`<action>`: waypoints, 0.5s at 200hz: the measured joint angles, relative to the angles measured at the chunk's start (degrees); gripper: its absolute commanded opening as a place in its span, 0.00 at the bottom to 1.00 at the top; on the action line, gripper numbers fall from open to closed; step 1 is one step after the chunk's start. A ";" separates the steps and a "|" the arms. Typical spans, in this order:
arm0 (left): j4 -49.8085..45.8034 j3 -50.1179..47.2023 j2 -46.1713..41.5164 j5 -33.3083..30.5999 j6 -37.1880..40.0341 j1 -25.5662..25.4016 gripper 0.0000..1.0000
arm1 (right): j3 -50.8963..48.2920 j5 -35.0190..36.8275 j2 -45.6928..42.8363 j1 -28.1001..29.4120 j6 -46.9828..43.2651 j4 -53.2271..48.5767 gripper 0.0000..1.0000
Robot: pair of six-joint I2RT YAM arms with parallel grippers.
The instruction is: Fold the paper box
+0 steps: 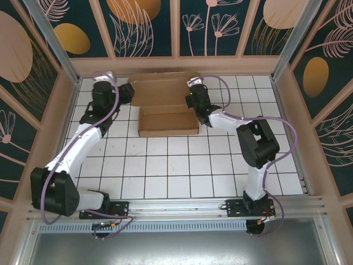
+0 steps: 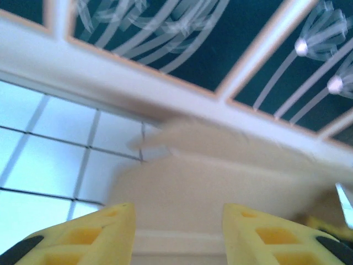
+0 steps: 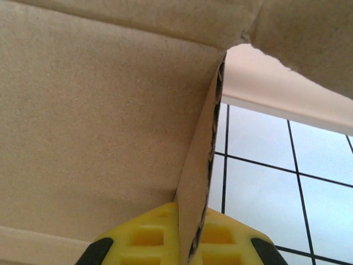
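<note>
- Worktop [image 1: 182, 171]: white tiled grid, near half bare. All the action is at the far end by the back wall [image 1: 176, 65].
- Paper box [image 1: 165, 110]: plain brown cardboard, far-centre on worktop, between the two arms. Front part is already a shallow tray [image 1: 168, 126] w/ walls up. Big lid panel [image 1: 160, 91] behind it lies toward the back wall, not closed. Prob. about mid-task: tray formed, lid & tabs left.
- Right gripper [image 3: 187, 234]: pressed together on the side flap at the lid panel's right edge. The cardboard edge stands upright between its fingers [image 3: 146, 237], lid panel to the left. In top view the right gripper [image 1: 197, 110] is at the lid panel's right edge.
- Left gripper [image 2: 179, 234]: fingers [image 2: 105, 234] spread, nothing between them as far as the blurry wrist view shows, paper box [image 2: 220, 187] just ahead. In top view the left gripper [image 1: 127, 95] is at the lid panel's left edge; touching or not, can't tell.
- Step in hand, prob.: right holds the lid's right side flap, left lines up on the lid.
- Next calls for: left to close on the lid edge & swing it fwd over the tray, right holding the side flap. Risk: lid skews if right lets go early.
</note>
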 measured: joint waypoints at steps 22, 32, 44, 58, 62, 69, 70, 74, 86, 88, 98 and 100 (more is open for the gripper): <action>1.49 -0.24 0.33 0.35 0.37 3.30 0.49 | -4.35 -7.98 -3.85 -2.08 -1.84 3.93 0.00; 3.52 -1.51 0.63 1.84 1.38 3.78 0.50 | -5.73 -12.46 -5.16 -3.72 -3.02 5.49 0.00; 7.74 -4.61 0.63 5.16 2.89 4.52 0.51 | -6.56 -18.82 -5.95 -6.10 -4.17 6.97 0.00; 12.68 -8.48 0.96 10.51 5.44 5.62 0.53 | -6.49 -26.75 -5.97 -9.33 -5.29 7.39 0.00; 13.86 -9.29 1.16 11.76 5.92 5.97 0.53 | -6.47 -28.52 -5.97 -10.08 -5.66 7.32 0.00; 15.76 -10.34 1.75 13.92 7.13 6.45 0.54 | -6.16 -32.09 -5.88 -11.65 -6.16 6.91 0.00; 16.22 -10.49 1.92 14.40 7.54 6.54 0.54 | -6.01 -32.98 -5.81 -11.98 -6.19 6.80 0.00; 17.22 -10.82 2.36 15.67 8.28 6.73 0.55 | -5.60 -34.84 -5.60 -12.81 -6.36 6.47 0.00; 20.46 -11.15 4.07 19.58 11.50 7.28 0.57 | -3.26 -40.46 -4.39 -15.15 -6.80 5.25 0.00; 21.07 -11.17 4.35 20.24 11.96 7.37 0.58 | -2.78 -41.27 -4.15 -15.52 -6.93 5.11 0.00; 23.39 -11.17 5.68 23.21 15.21 7.41 0.59 | -0.50 -45.31 -2.78 -16.96 -7.37 4.52 0.00; 23.85 -11.17 5.95 23.87 15.61 7.41 0.59 | -0.07 -46.07 -2.56 -17.22 -7.50 4.31 0.00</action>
